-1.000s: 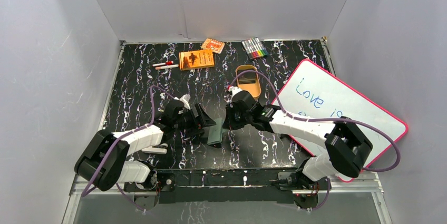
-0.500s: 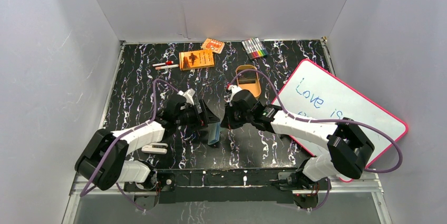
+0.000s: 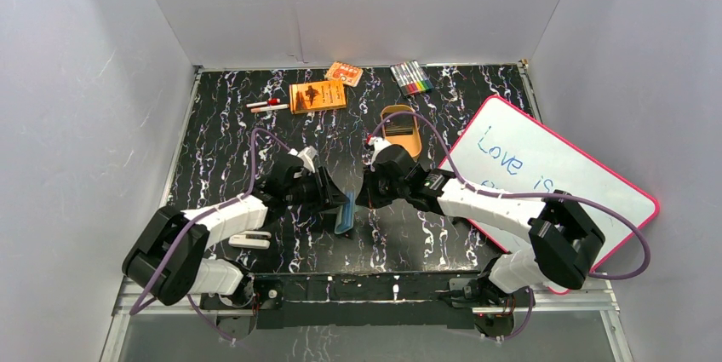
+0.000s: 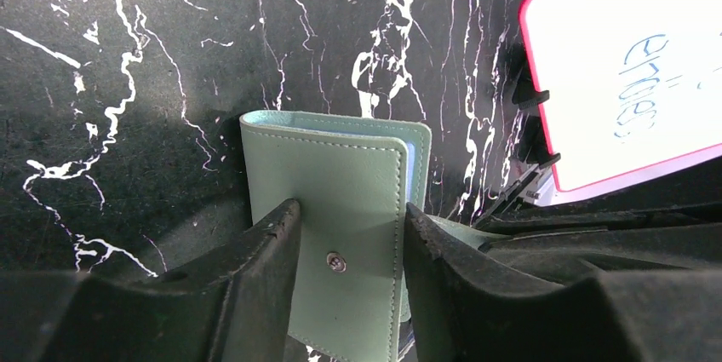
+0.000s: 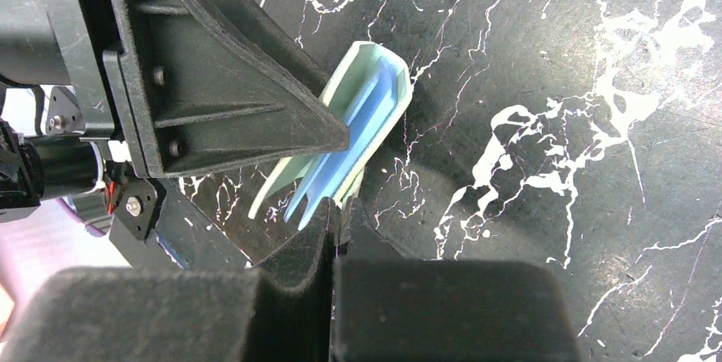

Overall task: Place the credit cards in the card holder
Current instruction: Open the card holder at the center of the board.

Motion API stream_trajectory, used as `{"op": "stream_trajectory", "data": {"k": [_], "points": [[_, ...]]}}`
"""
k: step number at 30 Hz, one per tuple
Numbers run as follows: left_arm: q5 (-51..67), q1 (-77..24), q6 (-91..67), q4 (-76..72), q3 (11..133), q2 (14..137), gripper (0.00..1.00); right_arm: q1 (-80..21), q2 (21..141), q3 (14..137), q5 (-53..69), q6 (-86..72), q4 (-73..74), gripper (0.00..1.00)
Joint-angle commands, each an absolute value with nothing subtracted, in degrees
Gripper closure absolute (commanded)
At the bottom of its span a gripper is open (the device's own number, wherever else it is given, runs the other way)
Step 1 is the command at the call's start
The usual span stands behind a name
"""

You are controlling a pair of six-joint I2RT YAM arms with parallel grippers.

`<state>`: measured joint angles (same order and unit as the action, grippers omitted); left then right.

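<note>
The sage-green card holder [image 3: 345,211] stands on edge on the black marbled table between my two grippers. My left gripper [image 3: 332,200] is closing on it: in the left wrist view both fingers [image 4: 272,243] press its green outer face [image 4: 340,166] beside the snap. My right gripper [image 5: 336,209] is shut on the edge of one flap, and the card holder [image 5: 366,98] gapes, showing pale blue inside. Dark flat credit cards [image 3: 398,126] lie in the golden tin [image 3: 412,147] behind the right gripper [image 3: 364,200].
A pink-rimmed whiteboard [image 3: 545,175] lies at the right under my right arm. At the back are an orange booklet [image 3: 318,95], a small orange pack [image 3: 343,73], markers [image 3: 410,77] and pens [image 3: 266,106]. A white object [image 3: 249,241] lies by my left arm.
The card holder has been tipped up and spread open: its blue inside now shows between the grippers. Both grippers have shifted slightly toward the back.
</note>
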<state>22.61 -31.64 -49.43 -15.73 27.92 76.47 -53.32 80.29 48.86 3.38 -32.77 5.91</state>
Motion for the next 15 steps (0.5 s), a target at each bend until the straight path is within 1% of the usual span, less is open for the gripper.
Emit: {"op": "stream_trajectory", "data": {"k": [1,2,7,8,11,12,15], "points": [[21.4,-31.9,-48.3,-13.2,29.3,74.4,0.63,-53.3,78.2,48.9,2.9,-32.3,3.7,1.0],[21.2,-31.9,-48.3,-13.1,29.3,74.3,0.67,-53.3,78.2,48.8,2.7,-32.2,3.8,1.0],[20.3,-31.9,-48.1,-12.3,28.9,72.9,0.77,-53.3,77.6,48.2,1.8,-32.1,4.4,1.0],[20.1,-31.9,-48.2,-12.0,28.9,72.8,0.8,-53.3,77.4,48.0,1.5,-32.1,4.5,1.0],[18.8,-31.9,-47.4,-10.4,29.2,73.1,0.98,-53.3,76.9,47.2,0.5,-32.2,4.9,1.0],[18.2,-31.9,-47.2,-9.5,29.3,73.4,1.0,-53.3,76.8,46.9,0.4,-32.5,5.5,1.0],[15.1,-31.9,-47.0,-6.6,29.3,74.0,1.0,-53.2,76.4,46.0,-3.1,-33.8,7.2,1.0]]}}
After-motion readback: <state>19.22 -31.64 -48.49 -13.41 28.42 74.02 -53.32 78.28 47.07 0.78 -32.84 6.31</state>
